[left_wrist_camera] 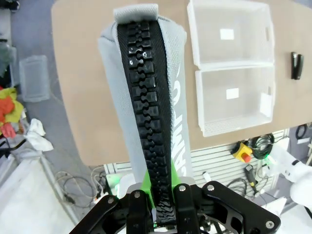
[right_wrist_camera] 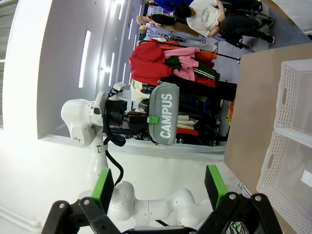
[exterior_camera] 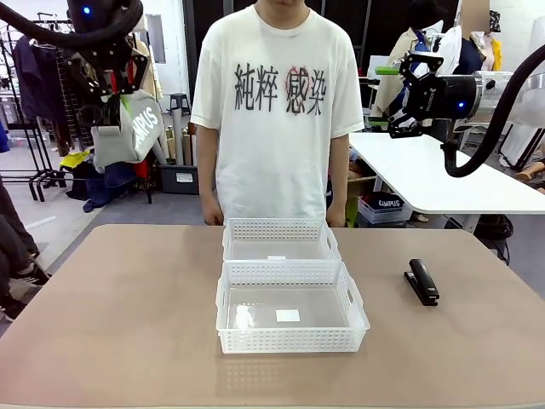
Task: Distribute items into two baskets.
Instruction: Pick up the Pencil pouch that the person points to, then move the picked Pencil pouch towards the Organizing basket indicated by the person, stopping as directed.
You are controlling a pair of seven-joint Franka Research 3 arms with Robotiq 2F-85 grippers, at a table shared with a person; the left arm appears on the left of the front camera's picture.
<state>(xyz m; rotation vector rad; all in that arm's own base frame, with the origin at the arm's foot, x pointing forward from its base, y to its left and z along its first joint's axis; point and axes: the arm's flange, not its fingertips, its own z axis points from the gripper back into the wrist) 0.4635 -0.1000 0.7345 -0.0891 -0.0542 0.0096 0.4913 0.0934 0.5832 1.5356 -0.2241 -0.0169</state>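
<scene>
while left jaws clamp the grey pouch (exterior_camera: 128,129) at its zipper (left_wrist_camera: 146,122), right jaws wide apart, empty

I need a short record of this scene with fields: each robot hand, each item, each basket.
left hand: shut on the grey CAMPUS pouch, held high at left
right hand: open, empty, high at right
black stapler: lying on the table, right of the baskets
near basket: neither item inside
far basket: neither item inside
person: standing behind the far basket
</scene>
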